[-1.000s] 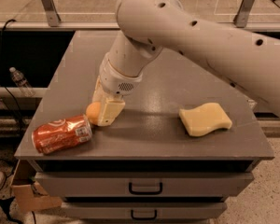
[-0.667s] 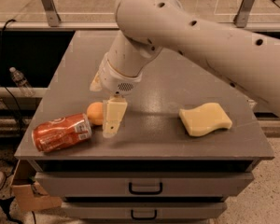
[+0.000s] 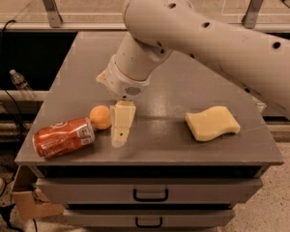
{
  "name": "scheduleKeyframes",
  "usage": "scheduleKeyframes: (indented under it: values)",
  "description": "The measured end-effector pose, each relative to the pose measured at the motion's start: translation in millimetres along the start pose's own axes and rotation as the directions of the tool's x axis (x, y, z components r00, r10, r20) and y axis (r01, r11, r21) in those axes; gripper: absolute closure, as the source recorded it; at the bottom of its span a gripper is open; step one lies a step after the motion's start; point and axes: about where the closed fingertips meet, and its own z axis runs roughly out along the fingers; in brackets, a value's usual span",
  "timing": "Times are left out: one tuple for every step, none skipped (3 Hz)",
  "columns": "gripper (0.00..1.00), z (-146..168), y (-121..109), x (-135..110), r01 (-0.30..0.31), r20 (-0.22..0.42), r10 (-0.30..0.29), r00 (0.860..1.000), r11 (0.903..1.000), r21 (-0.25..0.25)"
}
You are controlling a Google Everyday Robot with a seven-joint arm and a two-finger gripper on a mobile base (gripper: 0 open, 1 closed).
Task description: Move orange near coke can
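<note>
Orange: the orange (image 3: 100,117) lies on the desk (image 3: 183,149) near the front-left corner, apparently touching the coke can (image 3: 64,137).
Can: on its side along the front edge.
Gripper: the gripper (image 3: 122,124) points down just right of the orange and holds nothing; it stands fully open.
Risk: a sideways brush on withdrawal could roll the fruit away or nudge the can off the corner.

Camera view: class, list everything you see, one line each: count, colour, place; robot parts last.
Small round orange fruit: one, orange, front left, next to the can.
Red metal coke can: one, red, on its side, front-left corner.
Wavy foam sponge: one, pale yellow, table's right.
Grey drawer table: one, grey, centre.
Clear plastic bottle: one, clear, left of the table.
Robot arm: one, off-white, reaching from the right.
Pincer: one, cream, right beside the orange fruit.
</note>
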Motion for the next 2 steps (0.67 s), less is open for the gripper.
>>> scheduleKeyframes:
  values:
    - [0.00,-14.1,16.1,23.1,-0.048,-0.025,0.048,0.999,0.9987,0.017]
    - [0.00,-25.9,42.1,62.1,-0.119,-0.070,0.119,0.990,0.9929,0.006]
